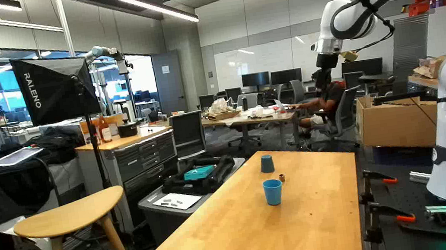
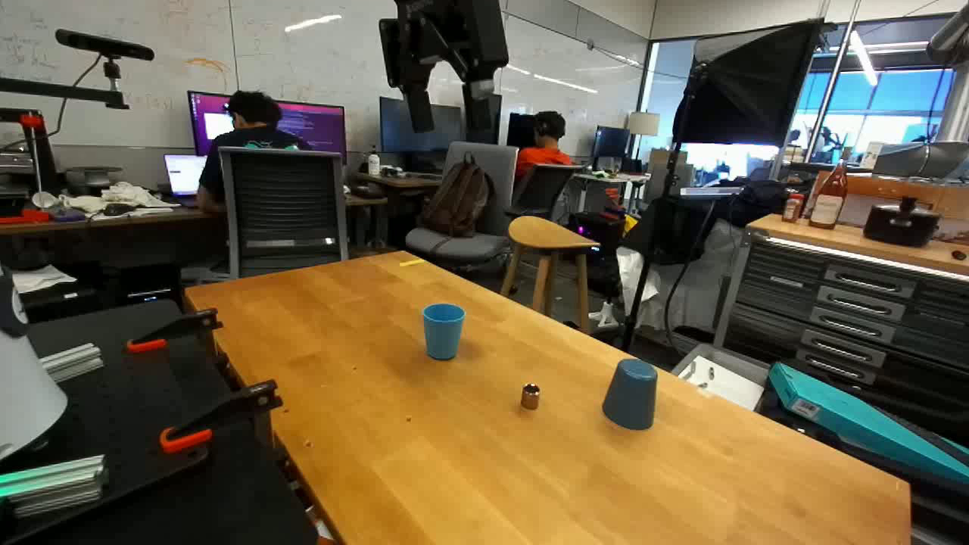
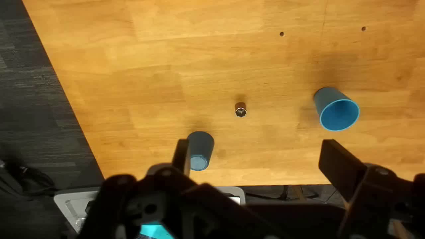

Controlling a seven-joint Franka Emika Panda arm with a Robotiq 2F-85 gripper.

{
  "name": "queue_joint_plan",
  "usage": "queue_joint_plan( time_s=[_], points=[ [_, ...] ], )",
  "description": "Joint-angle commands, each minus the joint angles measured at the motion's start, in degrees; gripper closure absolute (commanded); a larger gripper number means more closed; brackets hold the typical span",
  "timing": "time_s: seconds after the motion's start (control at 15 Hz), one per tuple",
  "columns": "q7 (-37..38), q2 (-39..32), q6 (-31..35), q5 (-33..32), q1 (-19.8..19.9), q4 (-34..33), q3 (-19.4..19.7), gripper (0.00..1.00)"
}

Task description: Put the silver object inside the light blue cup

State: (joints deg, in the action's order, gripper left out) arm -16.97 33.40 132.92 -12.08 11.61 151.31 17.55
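Note:
The silver object is a small shiny metal socket (image 1: 282, 177) standing on the wooden table; it also shows in an exterior view (image 2: 530, 397) and in the wrist view (image 3: 240, 110). The light blue cup (image 1: 273, 192) stands upright with its mouth up, also in an exterior view (image 2: 443, 333) and the wrist view (image 3: 339, 115). The socket stands between this cup and a darker blue cup, apart from both. My gripper (image 2: 450, 119) is open and empty, high above the table; in the wrist view its fingers (image 3: 255, 146) are wide apart. Its fingers are indistinct in an exterior view (image 1: 323, 78).
A darker blue cup (image 2: 630, 395) stands upside down near the table's edge, also in the wrist view (image 3: 202, 144). The wooden table (image 2: 424, 469) is long. Clamps (image 2: 187, 441) grip its edge on the robot's side. A grey bin (image 1: 146, 203) stands beside the opposite edge.

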Motion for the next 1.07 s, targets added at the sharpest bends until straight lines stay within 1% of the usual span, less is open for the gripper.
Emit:
queue_joint_plan(
  time_s=[0.0, 0.13, 0.27, 0.4, 0.47, 0.73, 1.0],
  points=[
    [-0.38, -0.09, -0.07, 0.53, 0.64, -0.22, -0.63, 0.00],
    [1.05, -5.53, 2.77, 1.92, -0.38, -1.68, -0.32, 0.00],
    [4.09, -13.87, 9.05, 3.02, -0.90, -3.20, -0.80, 0.00],
    [7.50, -19.59, 14.00, 2.56, -2.59, -3.74, -0.24, 0.00],
    [7.91, -23.08, 15.51, 4.34, -1.81, -4.77, -1.89, 0.00],
    [10.48, -37.55, 20.99, 9.33, -2.92, -10.17, -4.23, 0.00],
    [13.30, -51.95, 23.02, 13.82, -2.42, -19.92, -7.49, 0.00]
  ],
)
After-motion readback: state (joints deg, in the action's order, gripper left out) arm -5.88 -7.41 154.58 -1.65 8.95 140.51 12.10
